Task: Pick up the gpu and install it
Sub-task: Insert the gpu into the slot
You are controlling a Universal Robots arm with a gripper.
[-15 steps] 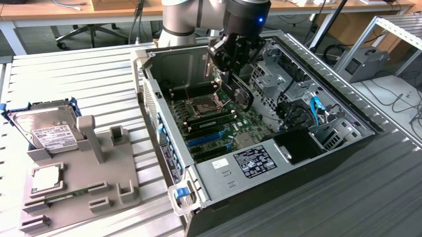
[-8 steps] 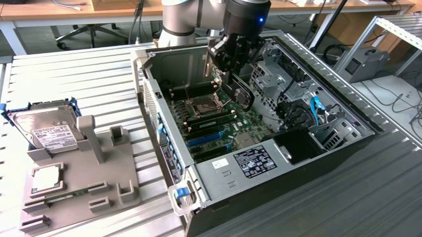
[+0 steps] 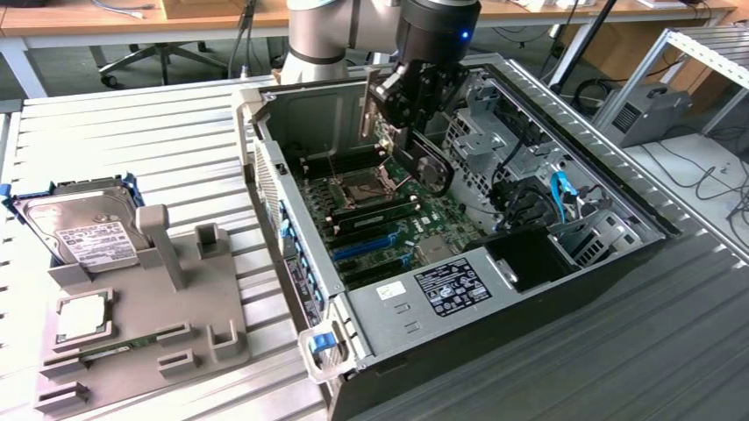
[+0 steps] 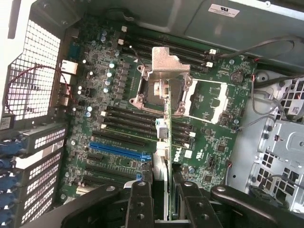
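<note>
The claw (image 3: 408, 105) is closed on the gpu (image 3: 424, 167), gripping it by one edge and holding it up over the open computer case (image 3: 527, 351), above the case's inner floor. In the wrist view the gpu (image 4: 166, 64) shows edge-on between the fingers of the claw (image 4: 164, 204), with its silver bracket showing beyond them, and it hangs over the motherboard (image 4: 114, 95) without touching it. Inside the case the card sits between the perforated wall and the drive cage (image 3: 492, 140), apart from both. A blue slot (image 4: 116, 149) lies bare on the motherboard near the processor socket (image 4: 209, 97). The case lies on its side on a slatted metal table (image 3: 140, 132). Beside the perforated wall, well apart from the case, a grey holder (image 3: 175, 298) carries a hard drive (image 3: 82, 228). Desks and cables stand behind the case. The card's connector edge is hard to make out, and its height above the board cannot be told.
</note>
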